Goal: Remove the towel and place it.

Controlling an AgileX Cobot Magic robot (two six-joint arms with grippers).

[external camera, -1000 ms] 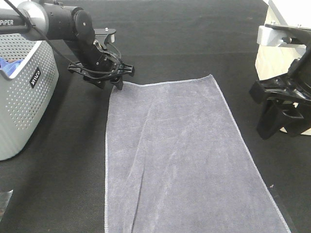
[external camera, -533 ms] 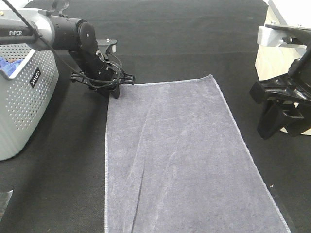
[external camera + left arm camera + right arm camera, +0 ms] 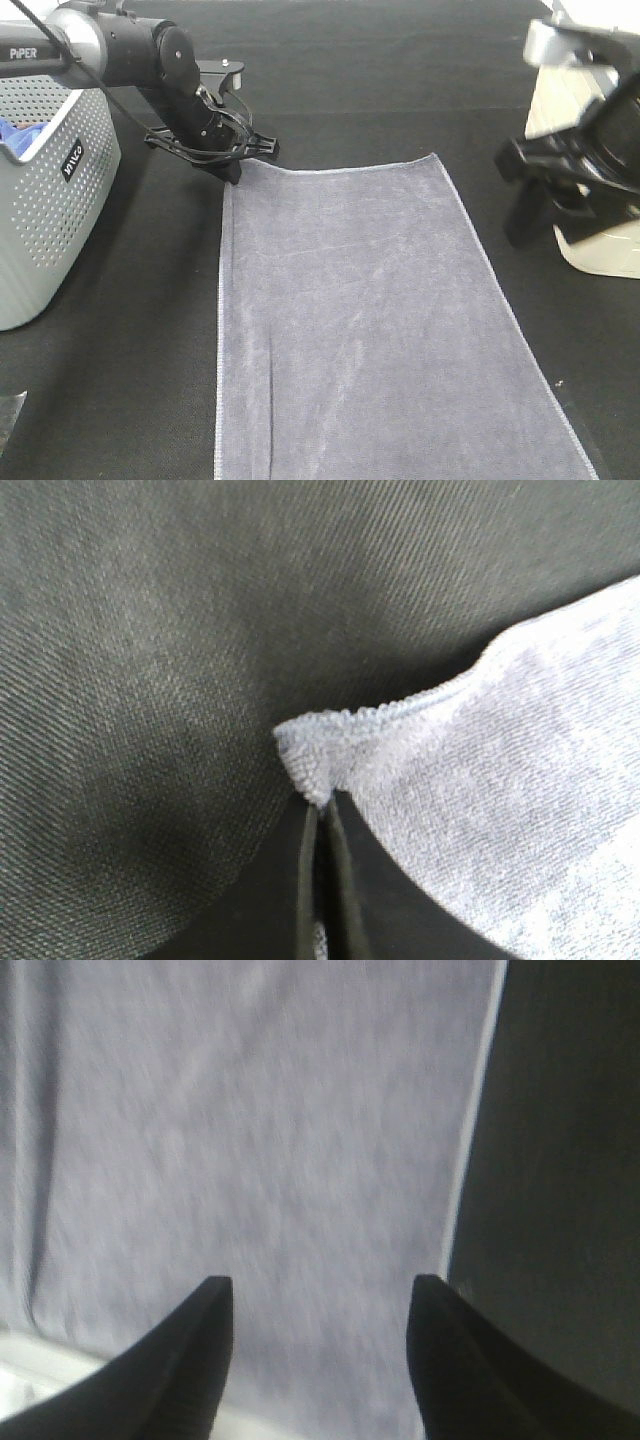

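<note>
The greyish-lavender towel (image 3: 370,330) lies flat on the black table, running from mid-table to the near edge. My left gripper (image 3: 232,172) is shut on the towel's far left corner. In the left wrist view the fingers meet at the left gripper's tips (image 3: 322,815), with the hemmed corner of the towel (image 3: 500,760) pinched between them. My right gripper (image 3: 522,235) hangs open just off the towel's right edge, near its far right corner. The right wrist view shows the right gripper (image 3: 320,1285) with its jaws apart over the towel (image 3: 250,1110) and its right hem, holding nothing.
A grey perforated basket (image 3: 50,200) stands at the left edge with a small blue cloth (image 3: 15,135) inside. A white and beige unit (image 3: 600,250) sits at the right edge behind the right arm. Black cloth (image 3: 400,80) covers the table.
The left gripper has closed on the towel's far left corner, bunching it slightly. The right arm has swung left toward the towel's right edge.
</note>
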